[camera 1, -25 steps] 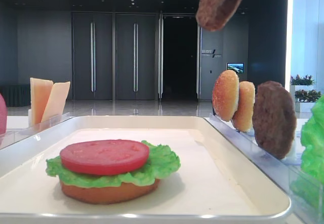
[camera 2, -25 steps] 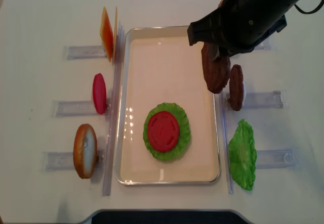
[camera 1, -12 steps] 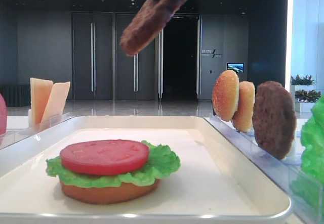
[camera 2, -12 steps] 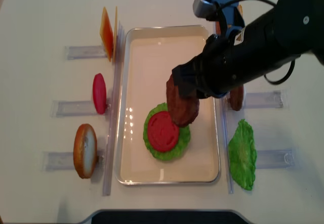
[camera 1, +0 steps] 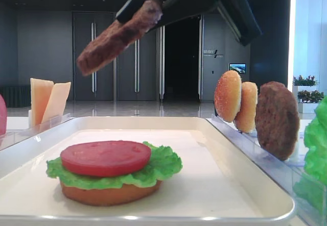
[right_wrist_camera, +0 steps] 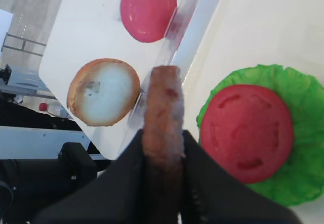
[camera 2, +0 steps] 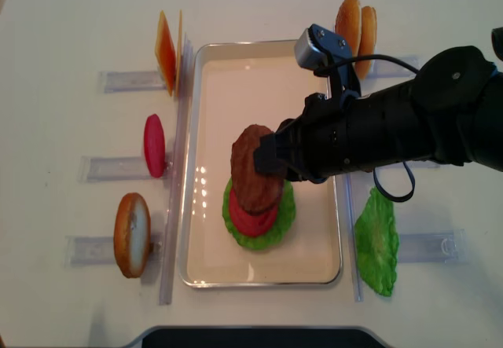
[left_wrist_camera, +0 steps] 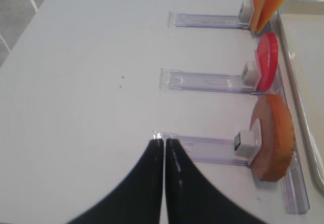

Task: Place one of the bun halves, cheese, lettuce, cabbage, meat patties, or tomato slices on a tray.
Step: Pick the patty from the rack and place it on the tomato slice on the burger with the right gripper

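While clamped edge-on in the right pincer, patty hung tilted above tomato and lettuce stacked on tray. Step judged: carrying over. Next: level, lower, release. Left pincer closed, holding nothing, over tabletop.

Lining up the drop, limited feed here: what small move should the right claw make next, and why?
Probably lower the right claw, levelling the round dark-brown meat patty toward the flat red tomato slice. The patty hangs tilted, well above the stack on the cream-white rectangular tray.
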Tool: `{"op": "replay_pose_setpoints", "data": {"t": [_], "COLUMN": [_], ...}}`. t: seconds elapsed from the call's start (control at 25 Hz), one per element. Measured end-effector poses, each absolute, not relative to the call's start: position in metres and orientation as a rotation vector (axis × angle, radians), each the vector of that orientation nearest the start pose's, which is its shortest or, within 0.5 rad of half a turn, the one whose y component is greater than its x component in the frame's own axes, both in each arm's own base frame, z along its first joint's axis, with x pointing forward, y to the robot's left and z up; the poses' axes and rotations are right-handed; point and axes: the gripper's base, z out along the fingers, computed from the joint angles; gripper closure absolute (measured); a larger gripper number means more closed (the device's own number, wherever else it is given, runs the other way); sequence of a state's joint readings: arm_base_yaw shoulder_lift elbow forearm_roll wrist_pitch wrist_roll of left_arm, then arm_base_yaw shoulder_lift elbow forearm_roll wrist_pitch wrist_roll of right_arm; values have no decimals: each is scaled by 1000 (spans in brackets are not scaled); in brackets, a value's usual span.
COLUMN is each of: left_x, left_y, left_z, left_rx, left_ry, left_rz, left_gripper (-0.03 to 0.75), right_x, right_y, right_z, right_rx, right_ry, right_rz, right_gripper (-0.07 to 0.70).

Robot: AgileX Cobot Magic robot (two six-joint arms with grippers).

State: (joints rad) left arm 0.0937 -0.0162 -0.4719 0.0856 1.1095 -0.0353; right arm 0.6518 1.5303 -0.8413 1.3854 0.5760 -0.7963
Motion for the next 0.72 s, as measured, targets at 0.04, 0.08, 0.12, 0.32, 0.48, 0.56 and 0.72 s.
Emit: {"op": "replay_pose_setpoints", "data": {"t": [0.04, 0.08, 0.12, 0.32, 0.48, 0.56, 0.72], "left_x": [-7, -7, -7, -7, -7, -7, -7], "left_y": [6, 6, 6, 6, 6, 6, 6], "left_z": [266, 266, 266, 266, 266, 266, 266], "left_rx": [-142, -142, -142, -142, -142, -142, -142], "left_ry": [2100, 2100, 2100, 2100, 2100, 2100, 2100], "left_rz": [139, 139, 139, 139, 139, 139, 139], "left_gripper": [715, 715, 715, 715, 715, 715, 715], "right_x": [213, 213, 214, 217, 221, 223, 225], "right_y": [225, 226, 227, 233, 237, 238, 241], "right_z": [227, 222, 217, 198, 187, 185, 177], "right_rx": [-452, -456, -458, -482, -478, -462, -447], "right_ry": [2462, 2476, 2490, 2527, 2520, 2504, 2506], "right_rz": [1227, 1232, 1235, 1270, 1287, 1303, 1328], "right_gripper": [496, 496, 496, 496, 496, 496, 496]}}
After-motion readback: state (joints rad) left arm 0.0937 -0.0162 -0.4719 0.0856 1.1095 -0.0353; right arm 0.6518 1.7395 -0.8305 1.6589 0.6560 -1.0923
